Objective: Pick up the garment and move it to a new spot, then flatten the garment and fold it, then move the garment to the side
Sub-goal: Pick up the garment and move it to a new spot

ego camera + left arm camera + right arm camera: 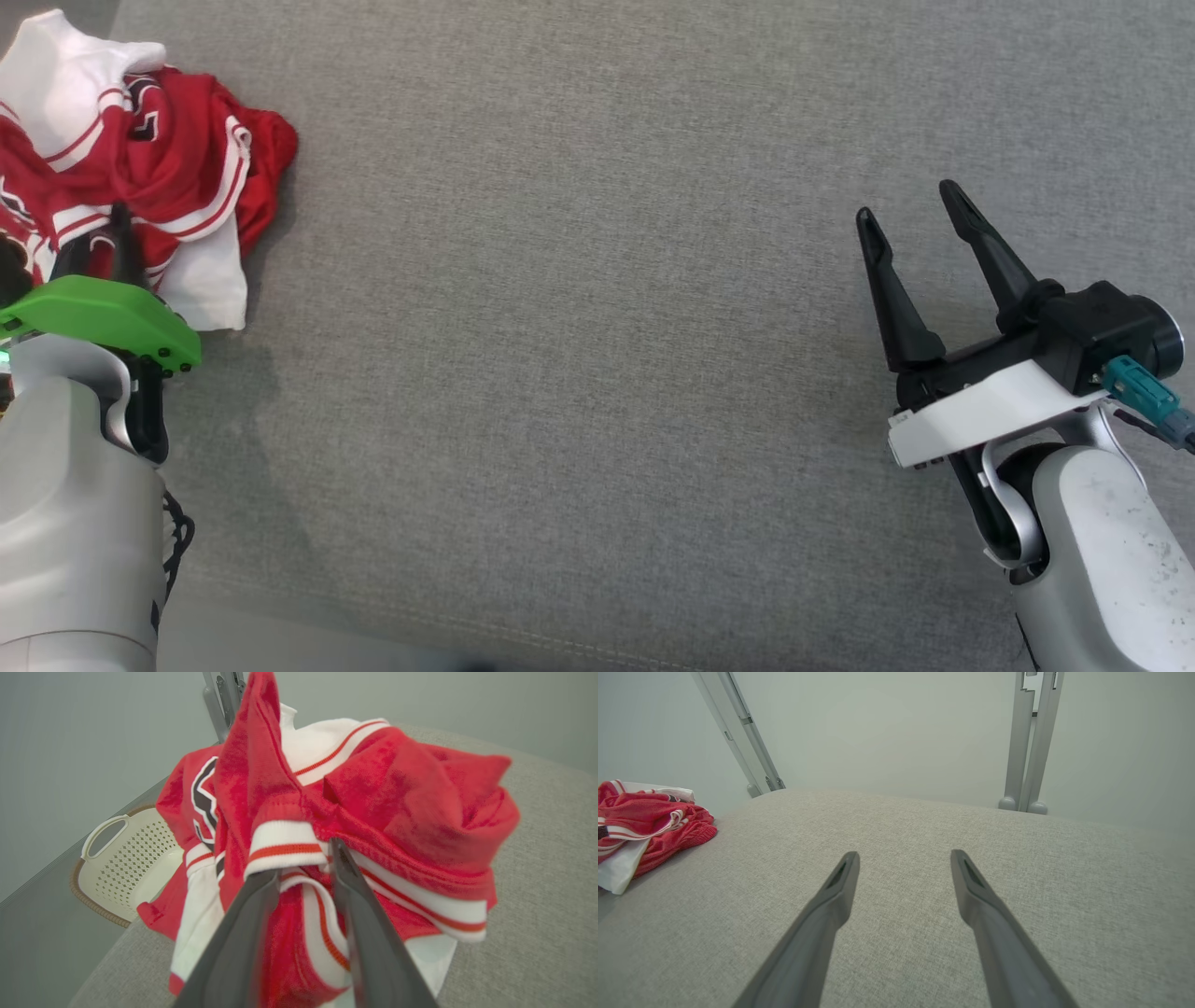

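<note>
The red-and-white garment (168, 159) lies crumpled at the far left of the grey cushion (597, 373). The left gripper (303, 863) straddles a fold, grip unclear. The right gripper (906, 203) hovers spread wide, well apart. Moving, flattening and folding apparently remain.

The garment (411, 788) is fleecy red cloth, soft and matt, with smoother white knit bands (ribbed, by the look). The worktop (597, 373) wears grey woven cloth, coarse and dull. The right claw (903, 855) has dark matt plastic fingers (822, 919). The cover (103, 317) is green plastic, faintly shiny. The basket (131, 858) is cream perforated plastic; the posts (1027, 742) look like grey metal.
</note>
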{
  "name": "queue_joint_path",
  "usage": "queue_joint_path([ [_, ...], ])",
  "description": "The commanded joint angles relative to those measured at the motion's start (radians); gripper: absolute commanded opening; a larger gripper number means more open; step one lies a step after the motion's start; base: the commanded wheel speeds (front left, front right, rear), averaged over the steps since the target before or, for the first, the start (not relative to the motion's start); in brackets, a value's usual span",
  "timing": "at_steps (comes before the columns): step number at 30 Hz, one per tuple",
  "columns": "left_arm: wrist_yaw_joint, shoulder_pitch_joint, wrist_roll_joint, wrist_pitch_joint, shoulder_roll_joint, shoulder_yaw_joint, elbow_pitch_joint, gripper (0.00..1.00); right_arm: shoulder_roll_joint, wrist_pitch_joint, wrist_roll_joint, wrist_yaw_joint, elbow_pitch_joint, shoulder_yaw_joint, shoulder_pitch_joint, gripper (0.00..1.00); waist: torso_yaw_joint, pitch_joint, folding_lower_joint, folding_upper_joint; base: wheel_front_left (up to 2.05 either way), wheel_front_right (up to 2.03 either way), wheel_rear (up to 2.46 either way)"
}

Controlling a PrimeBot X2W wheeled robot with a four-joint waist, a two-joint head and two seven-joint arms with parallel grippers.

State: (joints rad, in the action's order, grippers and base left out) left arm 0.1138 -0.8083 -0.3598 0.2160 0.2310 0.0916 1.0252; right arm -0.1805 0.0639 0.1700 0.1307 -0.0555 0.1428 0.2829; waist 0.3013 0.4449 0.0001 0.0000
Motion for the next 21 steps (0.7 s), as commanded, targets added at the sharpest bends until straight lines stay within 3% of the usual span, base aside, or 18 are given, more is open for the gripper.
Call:
queue_joint_path([
  [1, 0.001, -0.011, -0.004, 0.017, 0.015, 0.004, 0.012, 0.00, -0.006, 0.011, -0.008, 0.000, 0.003, -0.004, 0.016, 1.00, -0.029, 0.013, -0.0001, 0.0000, 0.00, 0.00, 0.00],
  [6, -0.002, 0.029, 0.003, 0.046, 0.047, 0.021, 0.004, 0.00, 0.001, 0.029, -0.009, 0.000, 0.015, -0.004, 0.007, 1.00, -0.045, -0.036, -0.0001, 0.0000, 0.00, 0.00, 0.00],
  [9, -0.018, 0.062, 0.018, 0.051, 0.061, 0.039, -0.074, 0.00, 0.004, 0.034, -0.009, 0.000, 0.021, -0.002, -0.010, 1.00, -0.055, -0.073, -0.0001, 0.0000, 0.00, 0.00, 0.00],
  [14, -0.045, 0.180, 0.058, 0.049, 0.041, 0.060, -0.279, 0.00, 0.018, 0.049, 0.009, 0.000, 0.047, 0.006, -0.043, 1.00, -0.081, -0.171, -0.0001, 0.0000, 0.00, 0.00, 0.00],
  [21, -0.059, 0.355, 0.122, 0.049, -0.016, 0.005, -0.523, 0.00, 0.038, 0.057, 0.023, 0.000, 0.075, 0.005, -0.113, 1.00, -0.132, -0.291, -0.0001, 0.0000, 0.00, 0.00, 0.00],
])
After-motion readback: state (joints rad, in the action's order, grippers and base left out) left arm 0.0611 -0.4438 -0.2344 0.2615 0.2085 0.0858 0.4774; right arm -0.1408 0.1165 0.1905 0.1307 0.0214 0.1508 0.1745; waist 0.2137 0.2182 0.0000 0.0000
